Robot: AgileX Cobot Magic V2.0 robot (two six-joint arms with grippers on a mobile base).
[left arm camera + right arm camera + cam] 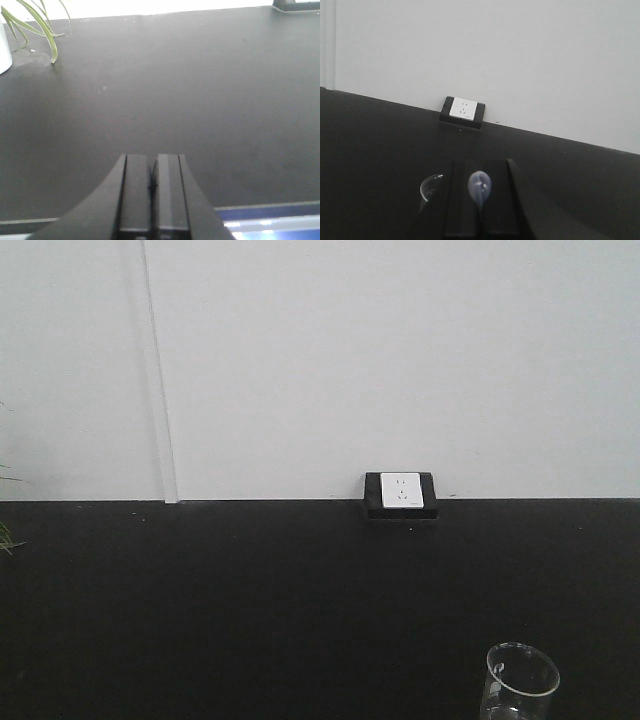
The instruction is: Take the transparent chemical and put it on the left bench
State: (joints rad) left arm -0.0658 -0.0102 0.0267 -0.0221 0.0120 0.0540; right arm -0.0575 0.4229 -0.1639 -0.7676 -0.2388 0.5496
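Observation:
The transparent chemical [522, 680], a clear glass beaker, shows at the bottom right of the front view over a black worktop. In the right wrist view my right gripper [480, 172] has its fingers close together. The translucent pipette bulb [479, 189] stands up in the narrow gap between them. An arc of the beaker's rim [431, 186] shows just left of the left finger. My left gripper [153, 159] is shut and empty, low over the worktop near its front edge. The left bench with white bins is out of view.
A black socket box with a white faceplate [400, 495] sits at the back of the worktop [250, 610] against the white wall, and also shows in the right wrist view [462, 112]. A potted plant's green leaves [37, 25] hang at the far left. A blue cabinet front [270, 217] lies below the edge.

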